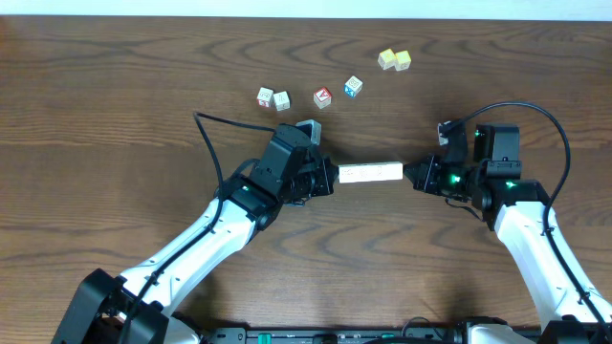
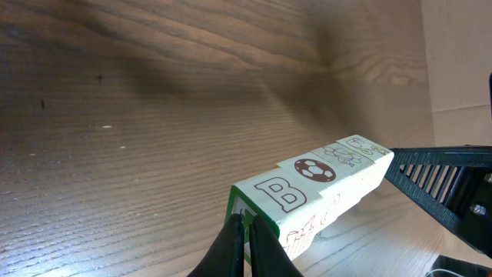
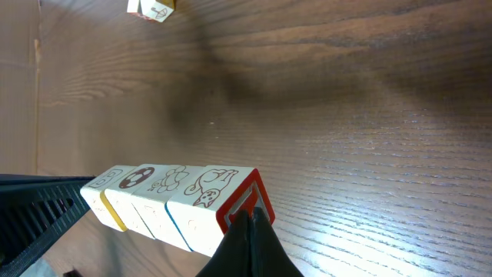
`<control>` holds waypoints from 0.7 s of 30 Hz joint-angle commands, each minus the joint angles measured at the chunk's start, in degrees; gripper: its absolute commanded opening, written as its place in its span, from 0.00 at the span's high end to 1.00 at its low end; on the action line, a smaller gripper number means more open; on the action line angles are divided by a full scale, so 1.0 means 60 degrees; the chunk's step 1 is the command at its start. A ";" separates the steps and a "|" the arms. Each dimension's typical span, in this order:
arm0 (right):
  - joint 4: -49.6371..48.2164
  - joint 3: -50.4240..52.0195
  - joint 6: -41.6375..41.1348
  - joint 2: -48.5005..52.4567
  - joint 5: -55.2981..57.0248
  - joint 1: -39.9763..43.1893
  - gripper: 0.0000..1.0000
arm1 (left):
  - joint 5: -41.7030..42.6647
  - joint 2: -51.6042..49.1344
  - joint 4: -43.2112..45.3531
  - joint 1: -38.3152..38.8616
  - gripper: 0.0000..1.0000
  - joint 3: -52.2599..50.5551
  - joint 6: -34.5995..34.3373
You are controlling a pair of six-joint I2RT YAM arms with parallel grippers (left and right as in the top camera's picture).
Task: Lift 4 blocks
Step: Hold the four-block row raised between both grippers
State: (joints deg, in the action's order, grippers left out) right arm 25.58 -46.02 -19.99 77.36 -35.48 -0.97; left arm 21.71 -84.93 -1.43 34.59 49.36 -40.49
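Overhead view: the four blocks (image 1: 369, 173) form one straight row, end to end. The left fingers (image 1: 332, 176), closed tight together, butt against one end of the row. The right fingers (image 1: 412, 174), also closed, butt against the other. Squeezing lengthwise lets friction carry all four at once. Loose cubes (image 1: 322, 96) lie on the counter (image 1: 115, 115) beyond the row.

Left wrist view: the closed fingers (image 2: 244, 240) press the row's "B" end face (image 2: 280, 194).

Right wrist view: the closed fingers (image 3: 247, 231) press the row's red-edged end (image 3: 240, 201). The row probably hangs clear of the counter.
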 commanded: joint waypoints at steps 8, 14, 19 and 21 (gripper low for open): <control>-0.0011 -0.0058 -0.0135 -0.0018 -0.2062 -0.0357 0.99 | 0.1206 0.0240 0.0317 0.0423 0.93 0.0248 -0.0058; -0.0011 -0.0058 -0.0131 -0.0018 -0.2062 -0.0357 0.99 | 0.1206 0.0244 0.0321 0.0423 0.93 0.0248 -0.0058; -0.0007 -0.0058 -0.0131 -0.0018 -0.2062 -0.0357 0.99 | 0.1206 0.0240 0.0321 0.0423 0.93 0.0248 -0.0069; -0.0007 -0.0058 -0.0131 -0.0018 -0.2062 -0.0357 0.99 | 0.1206 0.0240 0.0321 0.0423 0.93 0.0248 -0.0091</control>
State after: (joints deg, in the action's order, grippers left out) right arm 25.58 -46.00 -19.99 77.36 -35.46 -0.97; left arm 21.71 -84.93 -1.41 34.59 49.36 -40.51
